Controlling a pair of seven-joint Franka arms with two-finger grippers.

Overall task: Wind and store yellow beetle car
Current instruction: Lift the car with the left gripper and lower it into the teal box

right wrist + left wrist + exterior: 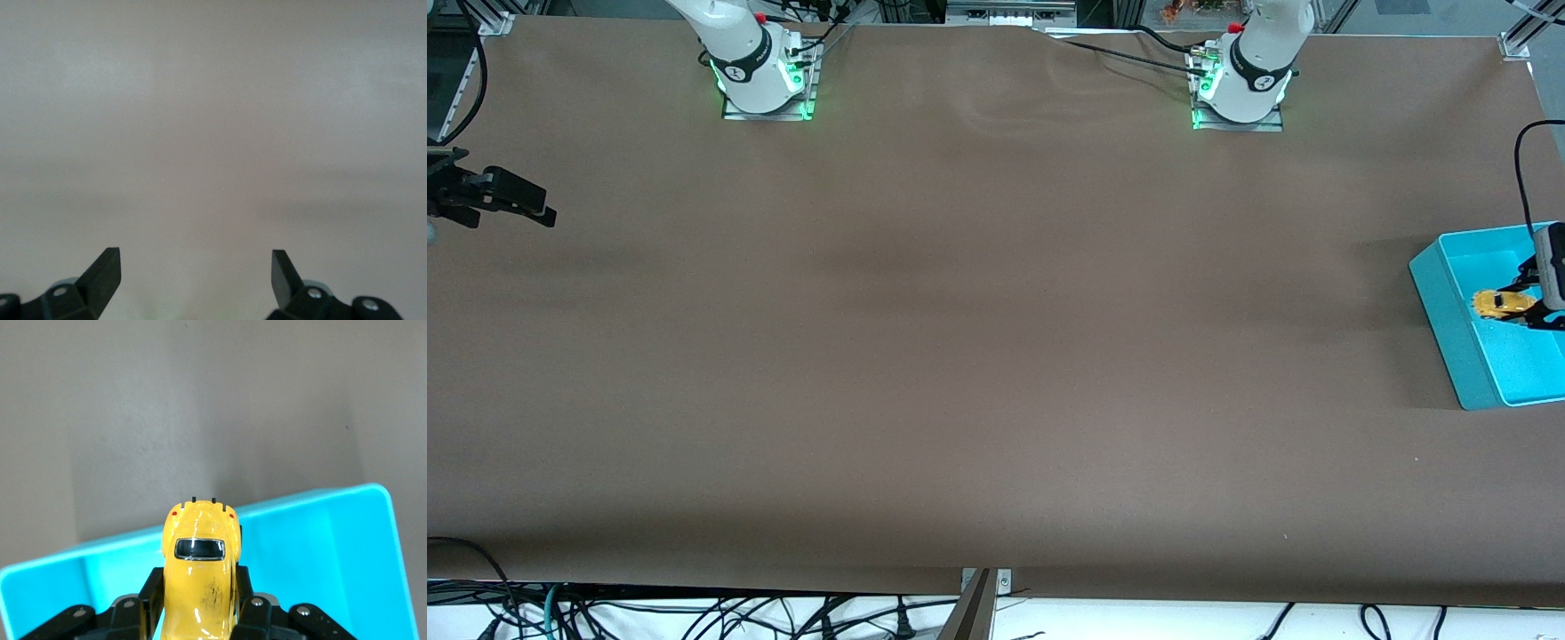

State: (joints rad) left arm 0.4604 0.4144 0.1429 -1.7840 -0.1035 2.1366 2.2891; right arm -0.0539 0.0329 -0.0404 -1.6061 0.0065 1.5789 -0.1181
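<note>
Here the left gripper [1532,309] clamps the yellow beetle car [1498,305] over the teal bin [1449,311] at the table's edge, ready to lower and release; the right gripper [511,200] waits with its jaws apart.

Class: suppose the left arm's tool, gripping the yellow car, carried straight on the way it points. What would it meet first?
Probably the teal bin's floor: the left tool holds the yellow beetle car over it, pointing down into it. Depth is unclear.
</note>
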